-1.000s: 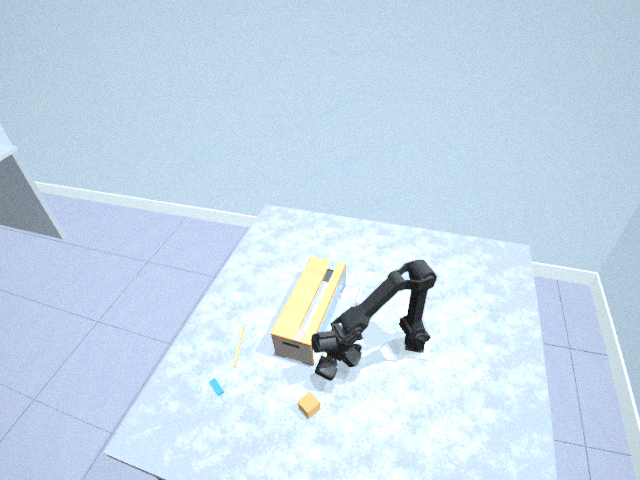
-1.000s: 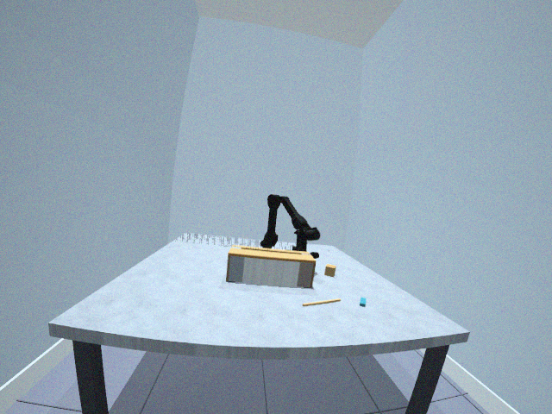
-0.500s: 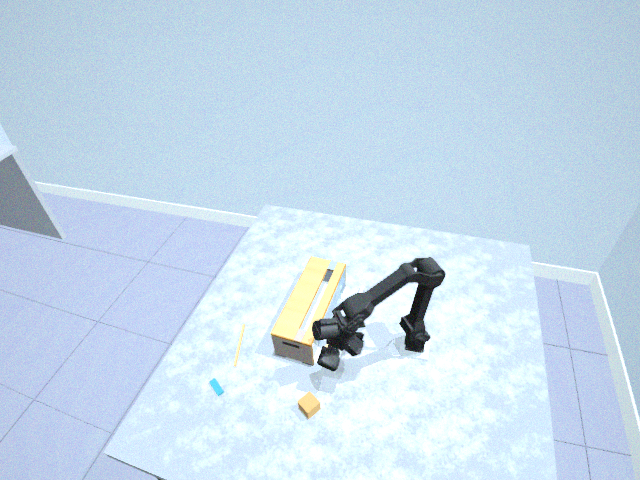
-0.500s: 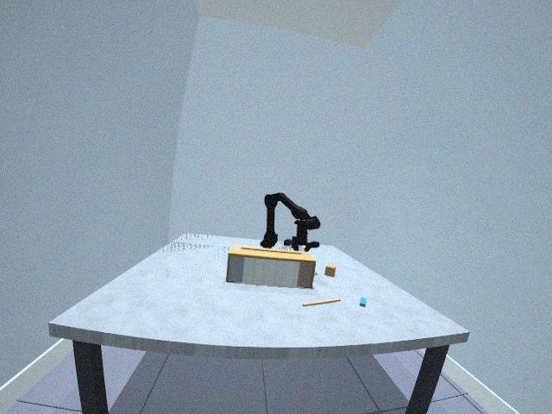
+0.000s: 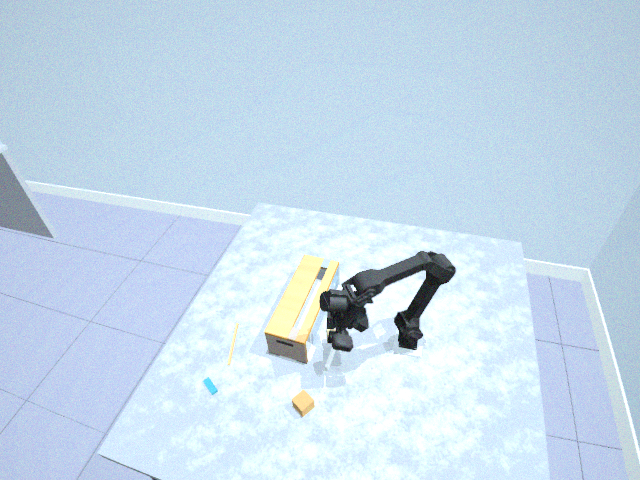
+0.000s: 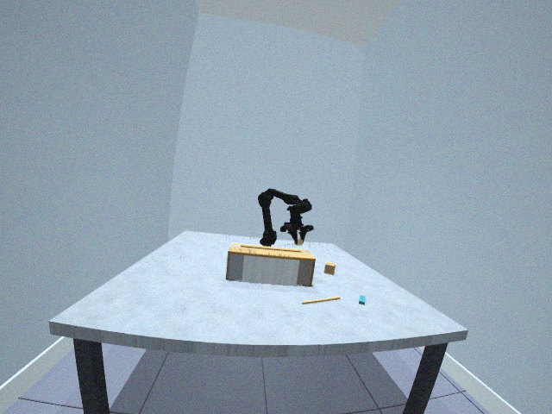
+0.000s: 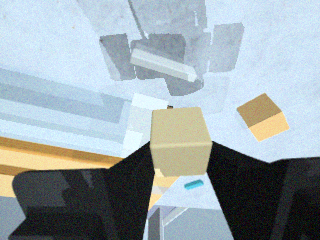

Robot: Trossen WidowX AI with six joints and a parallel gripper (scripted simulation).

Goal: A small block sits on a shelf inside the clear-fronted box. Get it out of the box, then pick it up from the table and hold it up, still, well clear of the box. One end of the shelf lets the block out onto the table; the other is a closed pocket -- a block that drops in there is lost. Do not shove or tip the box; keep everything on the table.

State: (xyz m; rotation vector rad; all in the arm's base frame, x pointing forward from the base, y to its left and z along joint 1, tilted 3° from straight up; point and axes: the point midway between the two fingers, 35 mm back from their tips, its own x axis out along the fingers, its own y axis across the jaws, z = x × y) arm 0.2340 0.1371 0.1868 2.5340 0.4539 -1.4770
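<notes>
My gripper [image 5: 330, 331] [image 6: 298, 241] [image 7: 177, 145] is shut on a small tan block [image 6: 298, 242] [image 7: 180, 125]. The block is raised above the table, between the fingertips. In the top view the gripper hides nearly all of it. The orange-topped box [image 5: 292, 299] [image 6: 270, 253] [image 7: 60, 152] stands upright on the table, with a long slot in its top. The gripper is just off the box's clear side, near the end with a dark slot. In the exterior view it shows above and behind the box.
A pale bar [image 5: 329, 359] [image 7: 162, 64] lies on the table near the box. An orange cube [image 5: 302, 403] [image 6: 329, 268] [image 7: 260, 111] sits beyond the box's end. A blue block [image 5: 209, 385] [image 6: 361, 299] [image 7: 193, 185] and a thin stick [image 5: 233, 343] [image 6: 321, 300] lie on the box's other side.
</notes>
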